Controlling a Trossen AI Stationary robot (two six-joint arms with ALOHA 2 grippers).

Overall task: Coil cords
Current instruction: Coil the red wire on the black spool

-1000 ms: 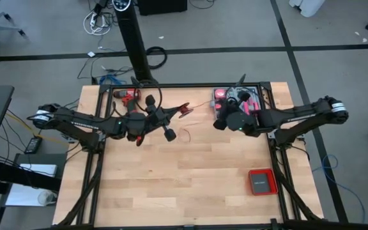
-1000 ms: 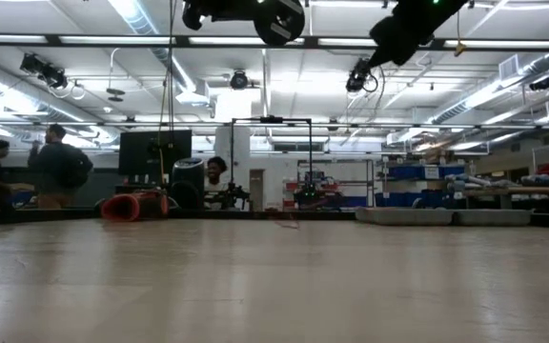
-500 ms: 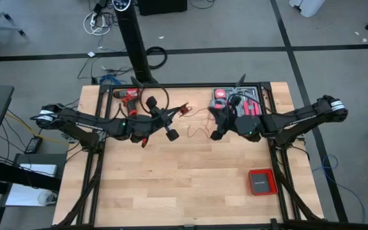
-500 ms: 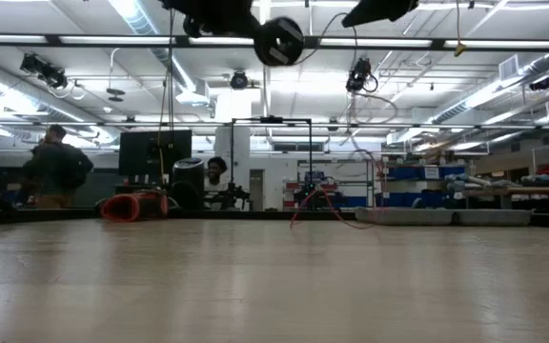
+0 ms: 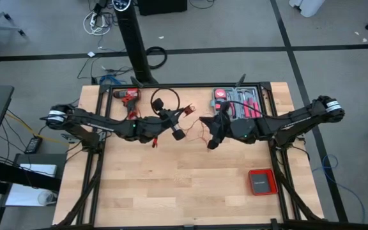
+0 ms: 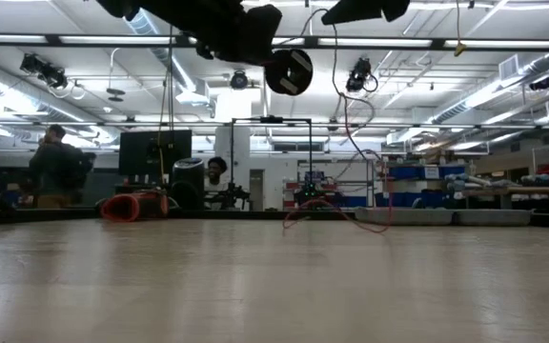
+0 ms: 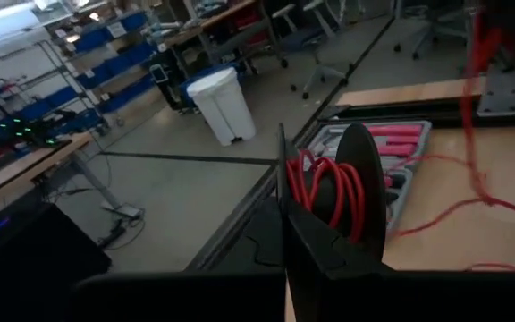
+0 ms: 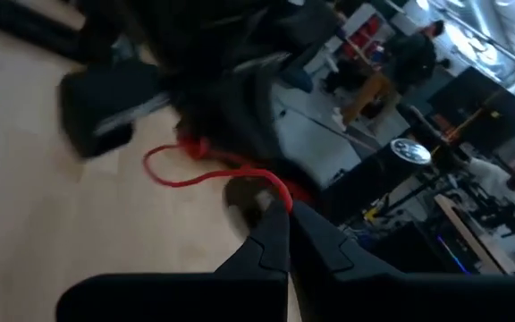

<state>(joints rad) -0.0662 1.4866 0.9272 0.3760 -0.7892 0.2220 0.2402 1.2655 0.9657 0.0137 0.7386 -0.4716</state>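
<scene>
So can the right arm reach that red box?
Probably yes. The red box lies alone on the right arm's side, nothing blocking it, but the right gripper is shut on the cord.

Thin red cord (image 5: 200,130); loose squiggle, mid-table, partly spooled.

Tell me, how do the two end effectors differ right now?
The left end effector grips a black spool wound with red cord; the right end effector pinches only a loose stretch of that cord. The left hangs left of the table's middle, the right just right of it. Both are shut, raised above the table and linked by the same cord.
</scene>
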